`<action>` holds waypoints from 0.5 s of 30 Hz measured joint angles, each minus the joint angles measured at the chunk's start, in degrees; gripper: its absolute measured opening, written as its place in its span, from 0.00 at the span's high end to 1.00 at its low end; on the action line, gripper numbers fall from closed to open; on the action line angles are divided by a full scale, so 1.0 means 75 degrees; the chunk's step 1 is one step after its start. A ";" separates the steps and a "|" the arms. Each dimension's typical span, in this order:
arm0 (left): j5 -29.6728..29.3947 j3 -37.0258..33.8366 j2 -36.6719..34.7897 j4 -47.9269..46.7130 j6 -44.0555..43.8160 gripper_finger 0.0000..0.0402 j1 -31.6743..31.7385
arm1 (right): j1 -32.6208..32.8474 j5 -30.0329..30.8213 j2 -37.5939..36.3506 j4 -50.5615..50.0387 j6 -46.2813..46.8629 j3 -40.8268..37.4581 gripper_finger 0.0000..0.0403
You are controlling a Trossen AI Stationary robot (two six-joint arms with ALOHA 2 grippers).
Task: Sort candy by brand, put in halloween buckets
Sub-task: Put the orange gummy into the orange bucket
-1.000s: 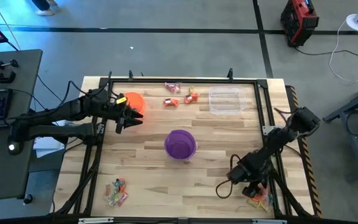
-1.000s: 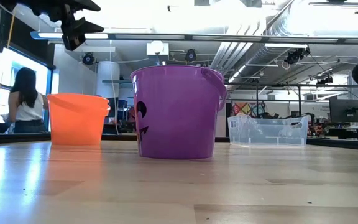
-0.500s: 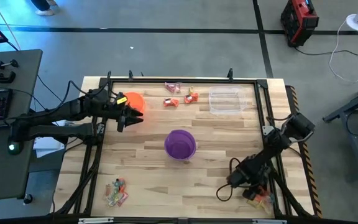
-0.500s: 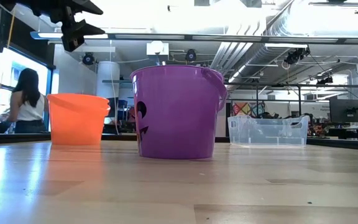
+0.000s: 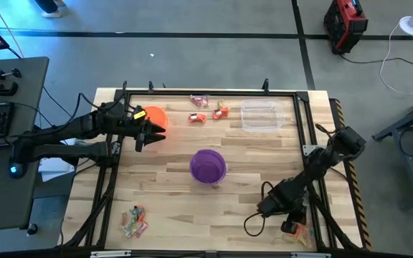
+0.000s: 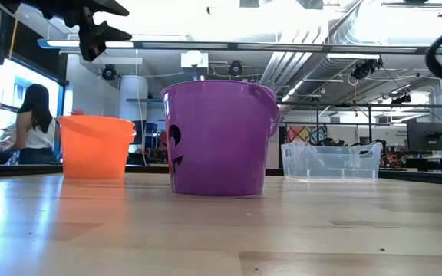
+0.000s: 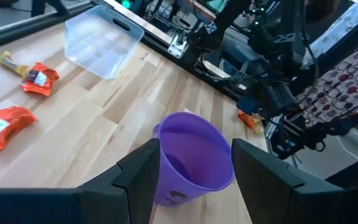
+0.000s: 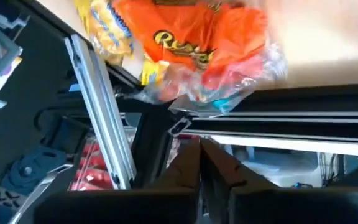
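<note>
Fingers (image 8: 229, 177) of right gripper (image 5: 292, 218) pressed together, empty, at near right table corner just short of candy (image 8: 194, 46), orange wrapper in crinkled clear bag; left gripper (image 5: 151, 135) half open beside orange bucket (image 5: 154, 116), purple bucket (image 5: 208, 166) mid-table.

two dark, matte, jointed arms; black cable looping off the right arm (image 5: 314, 175); blunt angular black fingers (image 7: 143, 177).
</note>
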 joint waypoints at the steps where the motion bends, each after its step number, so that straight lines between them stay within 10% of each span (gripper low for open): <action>1: -0.0070 0.0000 0.0000 0.0000 0.0006 0.53 0.0002 | -0.0076 0.0098 0.0002 -0.0083 -0.0041 0.0063 0.99; 15: -0.0284 0.0000 0.0000 0.0000 -0.0017 0.53 0.0002 | -0.0086 0.1030 0.0003 -0.0098 0.0768 -0.0416 0.88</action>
